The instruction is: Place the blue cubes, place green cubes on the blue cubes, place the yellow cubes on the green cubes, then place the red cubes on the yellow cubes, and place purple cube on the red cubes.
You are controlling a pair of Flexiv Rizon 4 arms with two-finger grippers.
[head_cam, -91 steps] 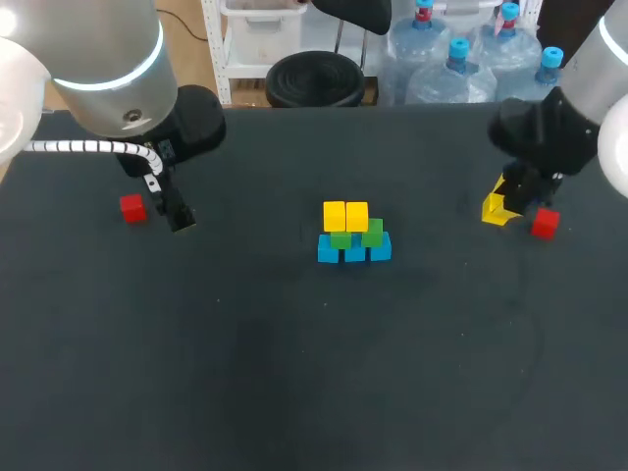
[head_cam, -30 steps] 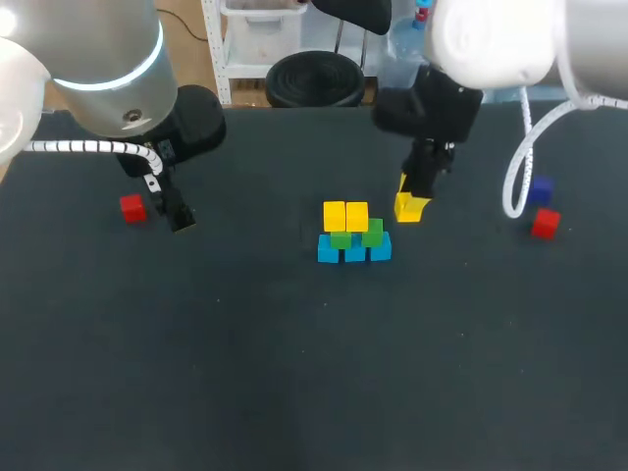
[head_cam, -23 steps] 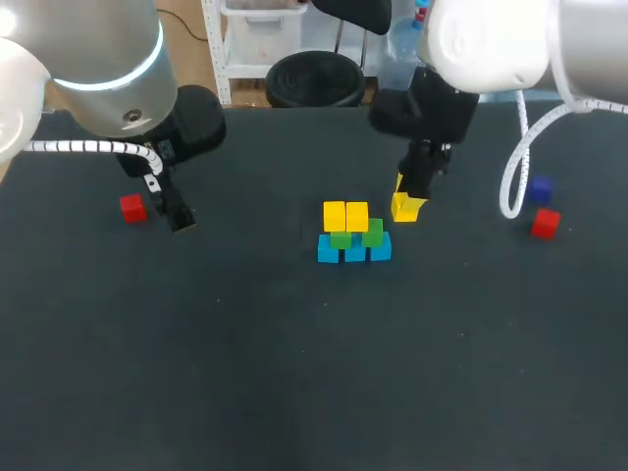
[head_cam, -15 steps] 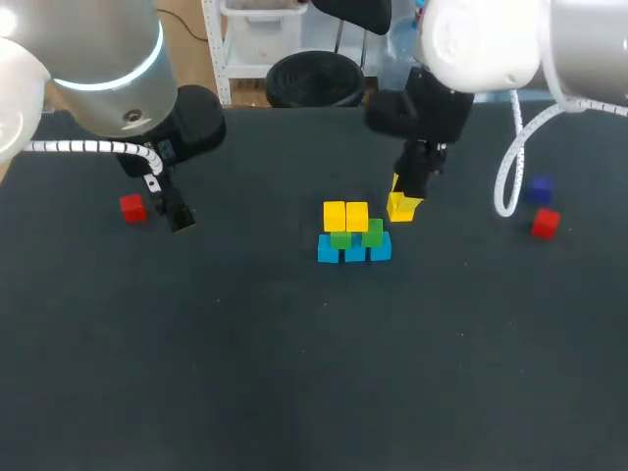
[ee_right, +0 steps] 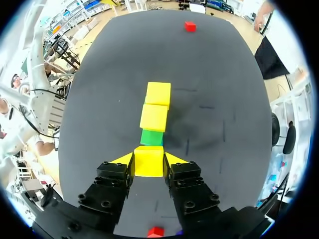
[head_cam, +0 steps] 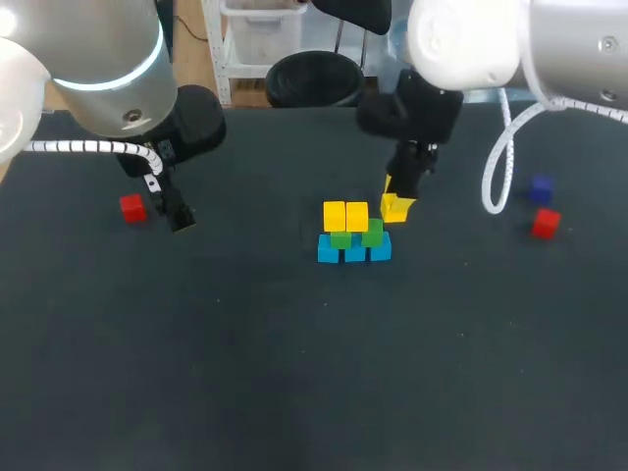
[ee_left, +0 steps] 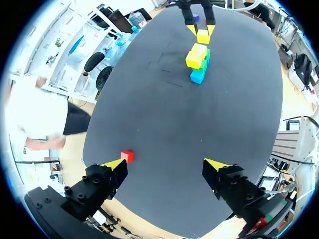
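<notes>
Since three seconds ago the right arm has swung in from the table's (head_cam: 294, 373) right side. Its right tool (head_cam: 396, 202) now hangs by the stack, clamped on a yellow cube (ee_right: 149, 161) from two sides. That cube hovers just beyond the bare green cube (head_cam: 373, 233), possibly not yet over it. I judge it should be squared flush against the stacked yellow cubes (head_cam: 344, 216), then lowered gently. The right arm's fingers point downward. The left tool (ee_left: 164, 172) hangs wide open and empty near a red cube (head_cam: 132, 208).
</notes>
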